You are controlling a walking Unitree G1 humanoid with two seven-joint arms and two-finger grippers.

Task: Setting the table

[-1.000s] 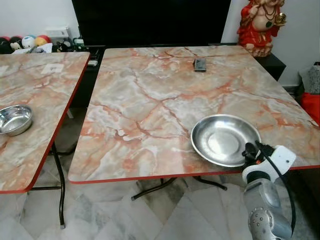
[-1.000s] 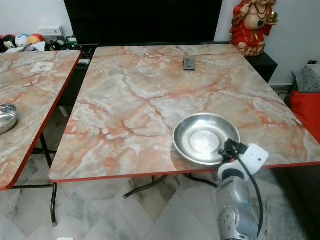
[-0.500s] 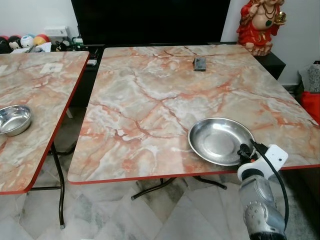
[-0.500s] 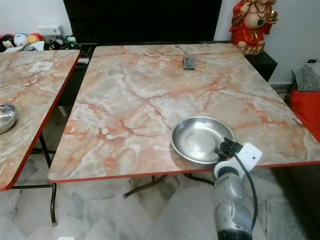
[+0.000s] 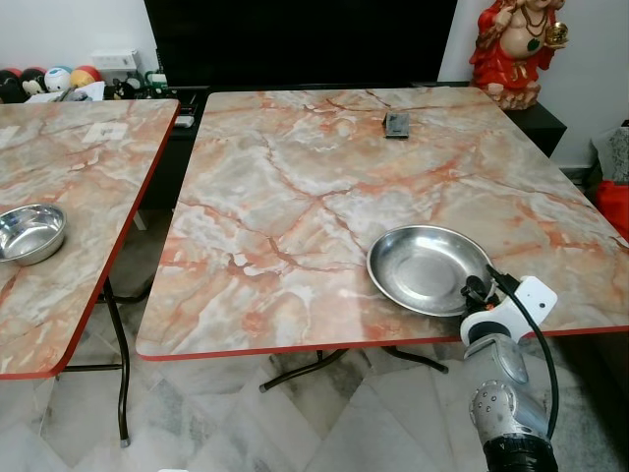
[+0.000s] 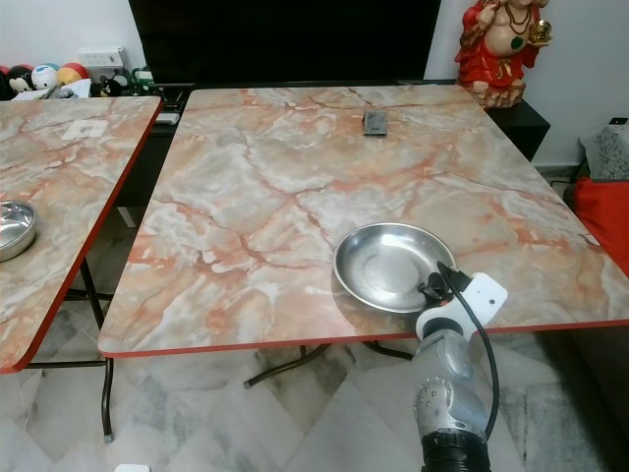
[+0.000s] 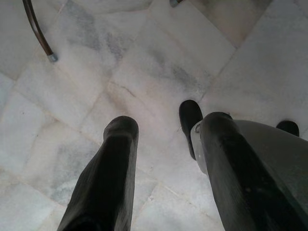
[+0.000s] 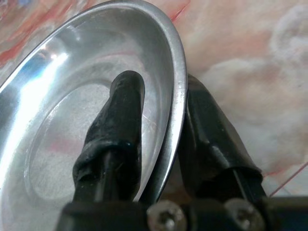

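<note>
— Marble-patterned table point(image 5: 295, 197): plate position?
— Steel plate point(image 5: 418, 265) at 5 o'clock, near edge. My right gripper point(image 8: 161, 120) pinches its rim, one finger inside.
— Left gripper point(image 7: 166, 159)?
— Fingers apart, above tiled floor point(image 7: 144, 62).

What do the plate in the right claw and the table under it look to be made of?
Plate: looks like polished metal, probably stainless steel; mirror glare and bright reflections across its dish, thin rolled rim between the right claw fingers. Table: glossy marble-pattern top in beige and orange veins, red edge band, dark metal legs; likely printed laminate rather than stone, though that cannot be confirmed.
</note>
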